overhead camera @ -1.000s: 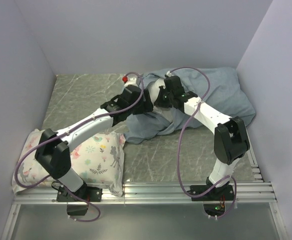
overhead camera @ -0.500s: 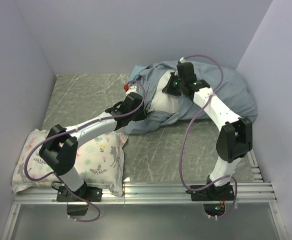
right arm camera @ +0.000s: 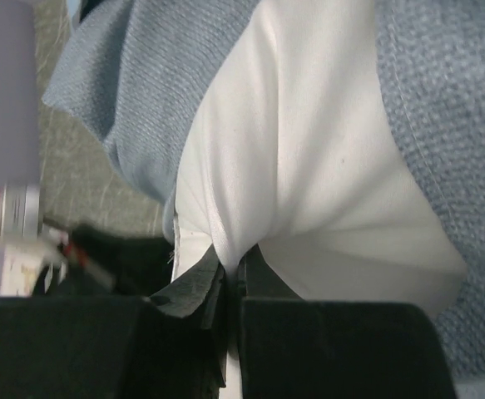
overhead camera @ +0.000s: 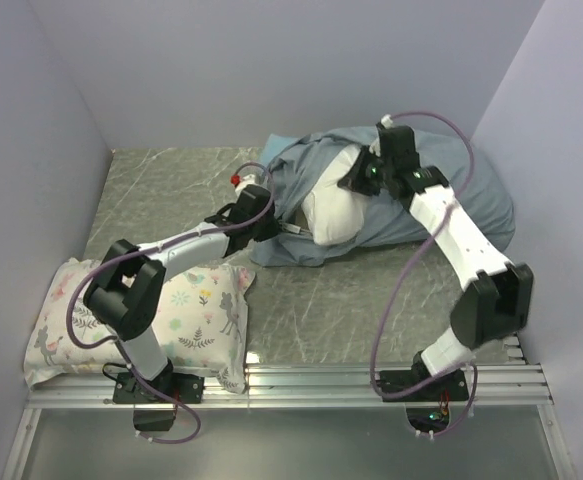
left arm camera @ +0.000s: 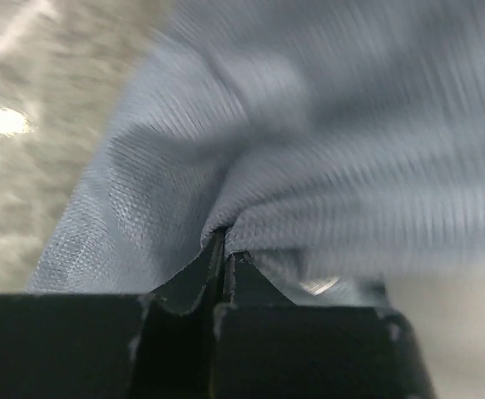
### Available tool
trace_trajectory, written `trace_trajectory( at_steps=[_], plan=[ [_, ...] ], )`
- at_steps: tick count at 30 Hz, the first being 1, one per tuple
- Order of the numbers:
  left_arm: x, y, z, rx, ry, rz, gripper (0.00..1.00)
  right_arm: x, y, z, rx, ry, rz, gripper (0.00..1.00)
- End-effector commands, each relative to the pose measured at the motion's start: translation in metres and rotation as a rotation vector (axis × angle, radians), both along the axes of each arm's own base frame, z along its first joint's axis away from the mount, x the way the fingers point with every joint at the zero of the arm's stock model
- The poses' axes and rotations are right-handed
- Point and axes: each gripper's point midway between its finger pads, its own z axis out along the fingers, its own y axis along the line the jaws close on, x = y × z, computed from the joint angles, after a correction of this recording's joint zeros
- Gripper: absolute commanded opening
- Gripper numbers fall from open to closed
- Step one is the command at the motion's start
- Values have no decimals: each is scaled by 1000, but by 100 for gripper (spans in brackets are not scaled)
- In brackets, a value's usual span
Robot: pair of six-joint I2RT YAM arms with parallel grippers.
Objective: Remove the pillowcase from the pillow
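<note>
The blue-grey pillowcase [overhead camera: 471, 195] lies bunched at the back right of the table, its mouth open toward the left. The plain white pillow [overhead camera: 333, 210] bulges out of that opening. My left gripper [overhead camera: 274, 226] is shut on a fold of the pillowcase [left arm camera: 309, 150] at its lower left edge. My right gripper [overhead camera: 363, 178] is up over the opening and shut on a pinch of the white pillow [right arm camera: 309, 166], with blue-grey pillowcase [right arm camera: 442, 141] on both sides of it. The rest of the pillow is hidden inside the cover.
A white pillow printed with flowers and animals [overhead camera: 186, 315] lies at the front left, against the left arm's base. Grey walls [overhead camera: 31, 120] close in the left, back and right. A metal rail [overhead camera: 371, 378] runs along the near edge of the marbled table [overhead camera: 311, 310].
The left gripper has come down and shut on the pillowcase edge. The right gripper has carried its pinch of pillow up and to the right, and more white pillow shows.
</note>
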Motion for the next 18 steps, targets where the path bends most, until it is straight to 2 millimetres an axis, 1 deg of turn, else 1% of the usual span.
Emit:
trace_trajectory(
  at_steps=[1, 2, 3, 4, 5, 6, 7, 8, 9, 10, 11, 12, 13, 14, 15, 16, 17, 18],
  plan=[
    [25, 31, -9, -22, 45, 102, 0, -33, -7, 100, 143, -312, 25, 0],
    [33, 37, -12, -27, 53, 127, 0, -47, -2, 71, 137, -258, 43, 0],
    [46, 34, 0, -43, 26, 137, 0, -58, 4, 67, 147, -264, 64, 0],
    [52, 33, 3, -44, 23, 143, 0, -75, 5, 53, 143, -245, 81, 0],
    [58, 31, -5, -31, 36, 146, 0, -89, 17, 46, 143, -236, 120, 0],
    [70, 23, 11, -44, 11, 146, 0, -98, 20, 39, 134, -227, 130, 0],
    [76, 21, 13, -42, 8, 143, 0, -108, 21, 37, 131, -240, 132, 0],
    [80, 19, 9, -34, 17, 138, 0, -114, 18, 13, 99, -205, 114, 0],
    [87, 13, 24, -52, -9, 122, 2, -118, 19, 2, 83, -191, 118, 0],
    [87, 10, 31, -56, -21, 106, 11, -117, 17, -11, 67, -166, 111, 0],
    [86, 7, 45, -68, -52, 96, 19, -119, 14, -27, 49, -138, 108, 0],
    [83, 7, 49, -69, -61, 95, 33, -117, 14, -34, 37, -130, 109, 0],
    [80, 8, 53, -63, -74, 91, 40, -118, 14, -42, 32, -120, 107, 0],
    [74, 7, 68, -75, -102, 87, 46, -115, 14, -42, 34, -124, 100, 0],
    [68, 11, 64, -67, -96, 89, 50, -111, 14, -47, 25, -118, 94, 0],
    [62, 13, 67, -65, -105, 83, 57, -109, 15, -49, 19, -113, 94, 0],
    [56, 17, 82, -73, -137, 87, 60, -106, 17, -47, 18, -115, 98, 0],
    [49, 22, 74, -55, -126, 87, 62, -103, 18, -47, 18, -115, 99, 0]
  ],
)
